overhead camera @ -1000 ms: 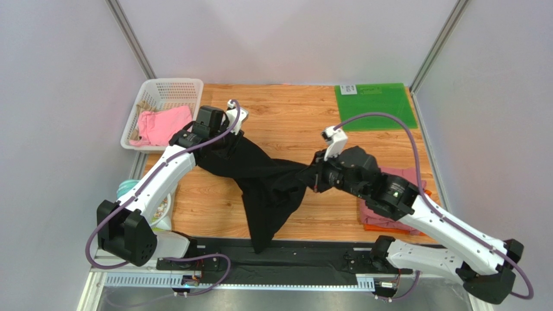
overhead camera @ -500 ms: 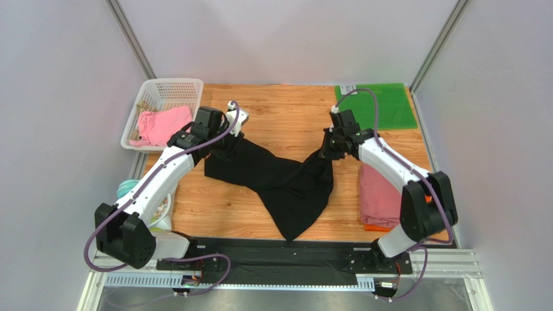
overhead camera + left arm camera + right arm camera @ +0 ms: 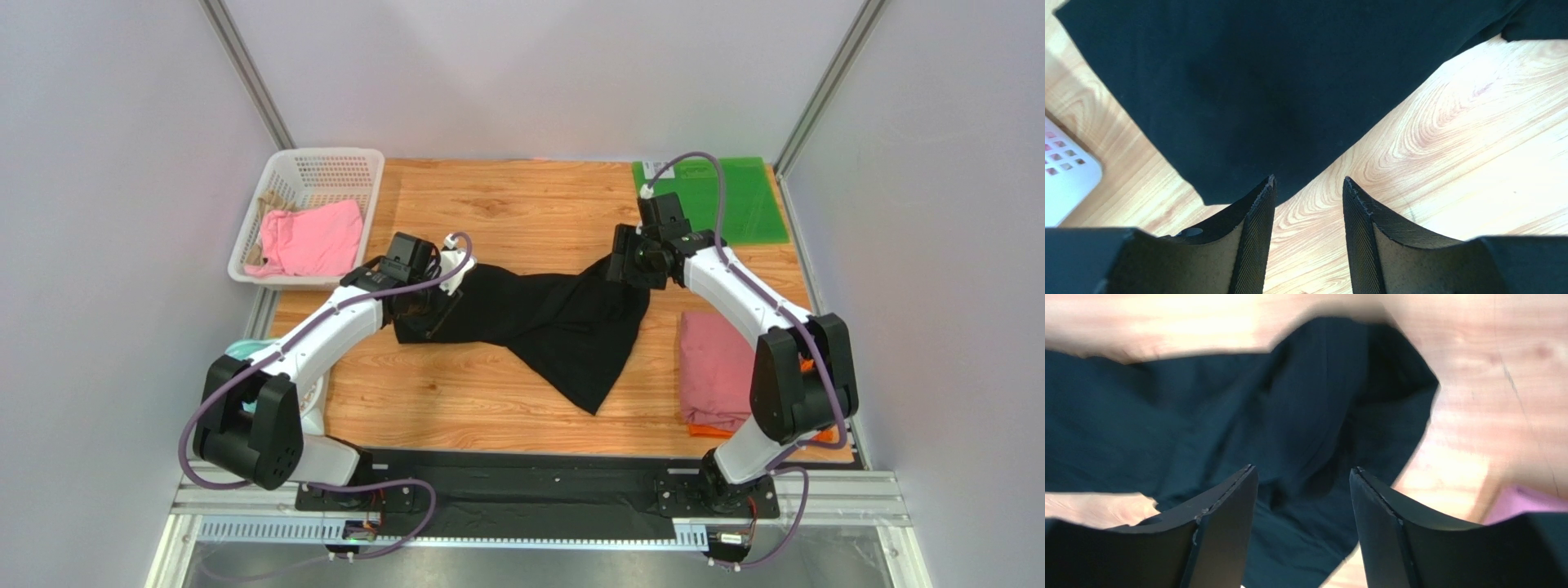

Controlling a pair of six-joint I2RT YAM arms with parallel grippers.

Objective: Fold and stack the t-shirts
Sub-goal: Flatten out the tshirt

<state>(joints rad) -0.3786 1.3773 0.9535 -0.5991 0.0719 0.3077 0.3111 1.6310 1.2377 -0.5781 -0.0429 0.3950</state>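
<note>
Top external view: the black t-shirt (image 3: 552,321) lies stretched left to right across the table (image 3: 528,202). The left gripper (image 3: 1308,182) and right gripper (image 3: 1303,470) hover over opposite ends (jaws apart, gripping nothing).

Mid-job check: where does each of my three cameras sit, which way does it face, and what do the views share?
Top external: above and behind, looking down at the table; both arms, left pincer and right pincer at the black t-shirt.
Left wrist: looks down past its own fingers at shirt edge, wood.
Right wrist: looks down past its own fingers at bunched shirt.
Shared: the black t-shirt, in all three.
</note>
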